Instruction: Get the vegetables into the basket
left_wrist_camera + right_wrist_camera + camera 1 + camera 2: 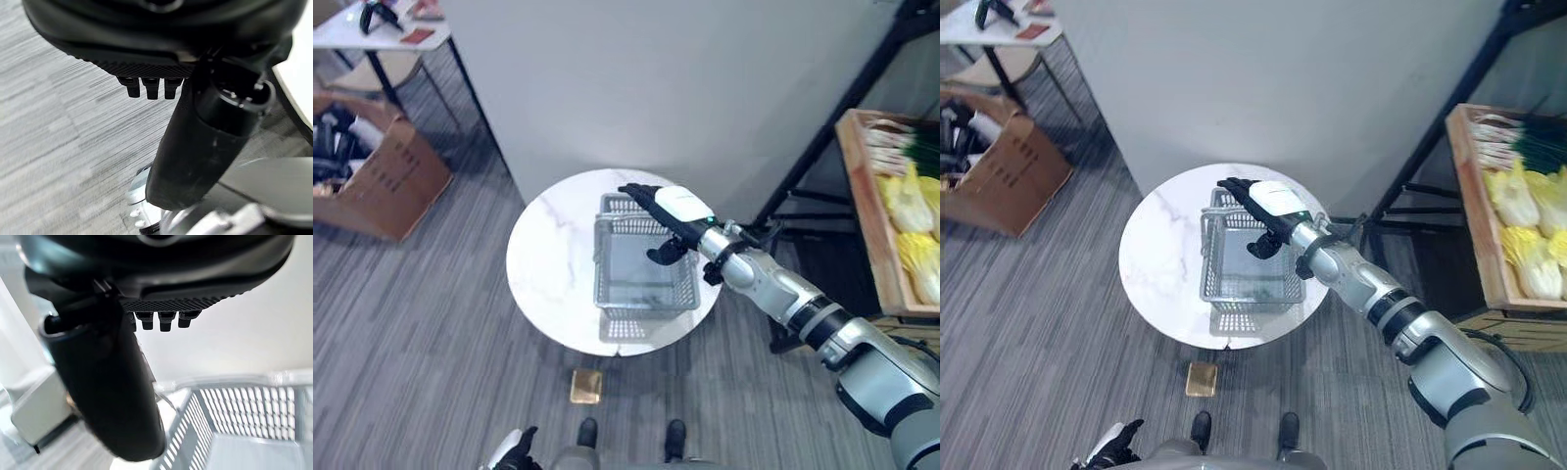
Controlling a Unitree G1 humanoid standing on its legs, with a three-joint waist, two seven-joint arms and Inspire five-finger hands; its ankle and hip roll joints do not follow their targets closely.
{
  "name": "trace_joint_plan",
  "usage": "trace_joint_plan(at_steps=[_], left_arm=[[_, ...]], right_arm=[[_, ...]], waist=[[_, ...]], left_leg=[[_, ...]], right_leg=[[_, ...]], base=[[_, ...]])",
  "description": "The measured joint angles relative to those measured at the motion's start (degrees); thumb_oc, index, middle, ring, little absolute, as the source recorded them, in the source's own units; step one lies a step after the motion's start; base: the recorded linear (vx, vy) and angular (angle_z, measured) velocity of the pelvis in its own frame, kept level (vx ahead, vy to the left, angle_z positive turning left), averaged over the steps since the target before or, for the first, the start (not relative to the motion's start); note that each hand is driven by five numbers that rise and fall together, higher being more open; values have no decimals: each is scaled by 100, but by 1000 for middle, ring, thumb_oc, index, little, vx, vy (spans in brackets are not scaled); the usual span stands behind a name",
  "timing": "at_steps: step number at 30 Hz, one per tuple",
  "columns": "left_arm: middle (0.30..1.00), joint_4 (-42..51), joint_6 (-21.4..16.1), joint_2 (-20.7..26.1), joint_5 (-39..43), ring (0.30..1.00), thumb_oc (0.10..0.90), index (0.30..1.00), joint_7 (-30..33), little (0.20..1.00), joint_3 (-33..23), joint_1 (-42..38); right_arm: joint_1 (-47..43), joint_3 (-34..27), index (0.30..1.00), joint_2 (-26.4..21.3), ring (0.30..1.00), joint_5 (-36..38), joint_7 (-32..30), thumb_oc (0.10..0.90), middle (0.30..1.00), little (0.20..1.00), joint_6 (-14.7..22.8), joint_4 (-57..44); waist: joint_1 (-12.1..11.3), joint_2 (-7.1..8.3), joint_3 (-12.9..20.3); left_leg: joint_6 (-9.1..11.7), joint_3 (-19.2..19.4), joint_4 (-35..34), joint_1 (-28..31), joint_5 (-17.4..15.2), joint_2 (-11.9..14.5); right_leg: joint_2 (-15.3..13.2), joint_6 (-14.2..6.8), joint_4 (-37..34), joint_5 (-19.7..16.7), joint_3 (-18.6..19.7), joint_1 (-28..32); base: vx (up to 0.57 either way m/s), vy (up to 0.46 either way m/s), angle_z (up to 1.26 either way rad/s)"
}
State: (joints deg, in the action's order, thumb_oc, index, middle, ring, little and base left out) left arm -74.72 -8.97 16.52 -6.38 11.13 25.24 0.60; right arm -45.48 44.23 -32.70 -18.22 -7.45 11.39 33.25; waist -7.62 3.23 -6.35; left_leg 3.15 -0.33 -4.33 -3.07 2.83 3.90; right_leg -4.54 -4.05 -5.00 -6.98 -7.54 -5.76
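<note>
Round marble table (548,264) on grey striped carpet (421,333), beside a white wall (656,88).

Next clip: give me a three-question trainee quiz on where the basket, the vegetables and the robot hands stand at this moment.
1. True or false: the grey basket on the round white table already holds vegetables.
2. Where are the vegetables? A) in the basket B) in the wooden crate on the robot's right C) on the floor
3. Fill in: the right robot hand hovers over the basket, fingers straight, holding ____.

The left robot hand hangs at the robot's side.

Key: 1 false, the basket looks empty; 2 B; 3 nothing.
</note>
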Motion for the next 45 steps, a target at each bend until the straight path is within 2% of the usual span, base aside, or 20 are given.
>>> trace_joint_plan(at_steps=[2, 3, 7, 13, 16, 23, 24, 25, 33, 37, 45], left_arm=[[1000, -18, 0, 5, 39, 1000, 900, 1000, 3, 1000, -1, -106], [1000, -49, -1, 14, 89, 1000, 900, 1000, 14, 1000, -8, -218], [1000, -48, -7, 12, 98, 1000, 900, 1000, 73, 1000, 1, -304], [1000, -46, -12, 16, 104, 1000, 900, 1000, 173, 1000, 18, -433], [1000, -38, -15, 21, 200, 1000, 900, 1000, 251, 1000, 129, -517], [1000, -37, -15, 20, 314, 1000, 900, 1000, 279, 1000, 133, -607], [1000, -36, -16, 21, 314, 1000, 900, 1000, 281, 1000, 132, -613], [1000, -37, -16, 20, 318, 1000, 900, 1000, 286, 1000, 135, -618], [1000, -32, -15, 21, 318, 1000, 900, 1000, 289, 1000, 162, -676], [1000, -21, -15, 21, 318, 1000, 900, 1000, 286, 1000, 161, -680], [1000, 2, -7, 23, 317, 1000, 900, 1000, 249, 1000, 149, -674]], right_arm=[[-222, 0, 1000, 69, 1000, 13, -27, 900, 1000, 1000, -78, 444], [-398, -1, 1000, 114, 1000, 54, -67, 900, 1000, 1000, -299, 1032], [-559, 1, 1000, 147, 1000, 114, -133, 900, 1000, 1000, -444, 1425], [-1009, 6, 1000, 189, 1000, 124, -307, 900, 1000, 1000, -470, 1837], [-1211, -11, 1000, 280, 1000, 388, -436, 900, 1000, 1000, -463, 1983], [-1308, -4, 1000, 464, 1000, 570, -520, 900, 1000, 1000, -470, 2210], [-1308, -3, 923, 487, 923, 569, -519, 845, 923, 923, -483, 2254], [-1359, 0, 300, 580, 300, 565, -578, 400, 300, 300, -484, 2424], [-1728, 96, 300, 891, 300, 495, -666, 400, 300, 300, -432, 3417], [-1748, 69, 300, 889, 300, 490, -660, 400, 300, 300, -394, 3678], [-1621, -385, 300, 737, 300, 567, -531, 400, 300, 300, -387, 3982]], waist=[[0, 13, -149], [-41, 15, -255], [-76, 6, -393], [-105, 4, -523], [-119, 1, -584], [-233, 6, -655], [-245, 6, -656], [-249, 5, -657], [-310, 7, -656], [-352, 8, -654], [-386, 13, -646]], left_leg=[[-1, -36, 24, -81, 11, -14], [4, -57, 35, -214, 27, -18], [7, -66, 39, -320, 29, 6], [22, -101, 46, -438, 39, 21], [38, -143, 65, -549, 52, 9], [40, -188, 65, -585, 52, 12], [40, -197, 65, -592, 52, 12], [40, -207, 67, -616, 53, 8], [48, -225, 83, -642, 61, 3], [48, -232, 92, -638, 63, -4], [44, -288, 149, -584, 66, -42]], right_leg=[[-18, -19, 0, -17, -27, -50], [-19, -11, 0, -33, -48, -171], [7, -10, 1, -34, -49, -268], [20, -7, 1, -35, -98, -360], [29, -2, 1, -39, -136, -444], [28, -1, 1, -36, -179, -457], [28, -1, 1, -36, -184, -458], [27, -1, 1, -35, -192, -475], [20, -1, 2, -36, -205, -490], [7, 0, 3, -37, -211, -476], [-35, 1, 2, -43, -249, -370]], base=[[-67, -26, 8], [-43, -15, 5], [-9, -3, 1], [-9, -6, 4], [-3, 0, 5], [2, -2, 3], [-3, 1, 5], [7, 4, 4], [0, 0, 0], [-7, 4, 1], [-10, 6, 3]])
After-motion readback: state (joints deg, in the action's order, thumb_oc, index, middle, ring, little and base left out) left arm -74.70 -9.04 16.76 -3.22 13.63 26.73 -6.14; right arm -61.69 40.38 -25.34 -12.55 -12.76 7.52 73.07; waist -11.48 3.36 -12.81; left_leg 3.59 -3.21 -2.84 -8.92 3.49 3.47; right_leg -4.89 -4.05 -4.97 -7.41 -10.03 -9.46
